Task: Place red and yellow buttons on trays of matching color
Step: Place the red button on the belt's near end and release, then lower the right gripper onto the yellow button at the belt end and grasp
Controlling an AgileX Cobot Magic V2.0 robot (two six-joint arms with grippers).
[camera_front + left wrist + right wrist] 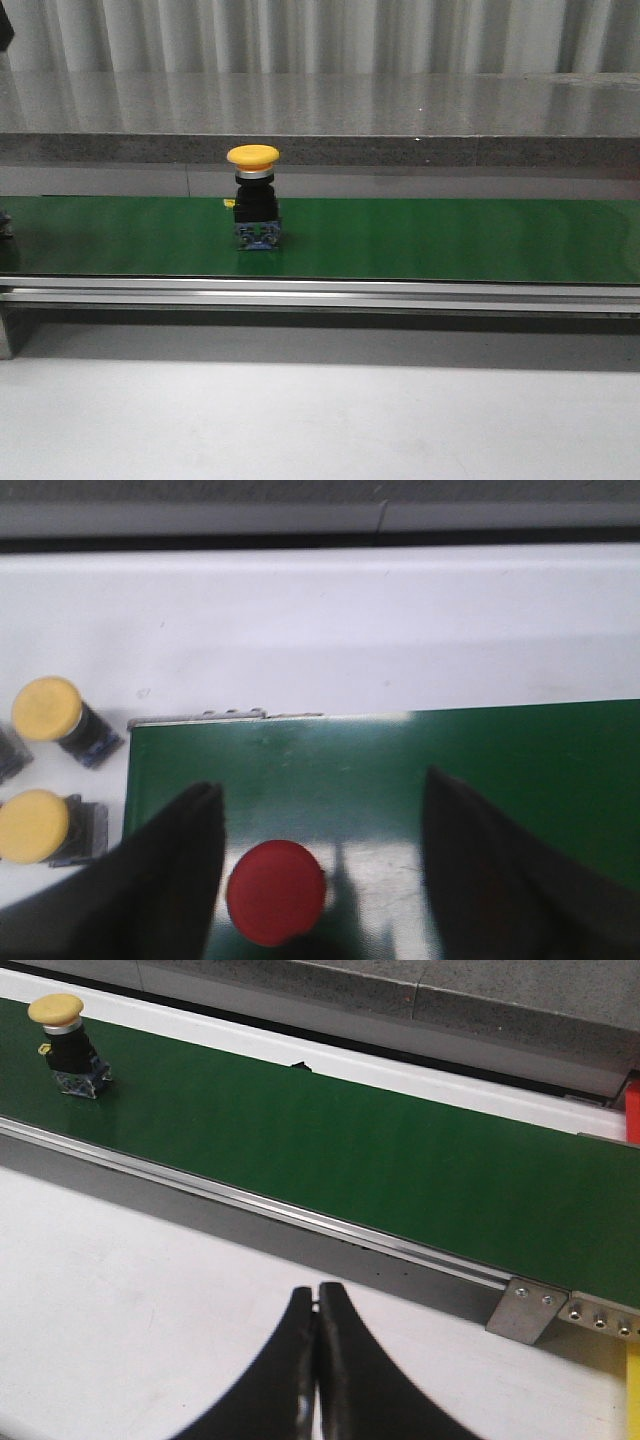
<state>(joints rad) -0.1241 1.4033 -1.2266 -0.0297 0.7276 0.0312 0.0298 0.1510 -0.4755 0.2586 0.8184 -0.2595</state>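
So the yellow mushroom-head button (254,196) is standing upright on the green conveyor belt (450,240), glossy domed cap on a black body with a little bluish contact block underneath. Over at the belt's end, a red button (275,891) sits between the left gripper (320,880) fingers, which are spread wide and no longer touching it. Looks like the red button has just been set down and let go: the left gripper is drawing away from it. Right gripper (318,1360) is pressed together over the white table (120,1300) (holding nothing). Two more yellow buttons (45,708) wait off-belt.
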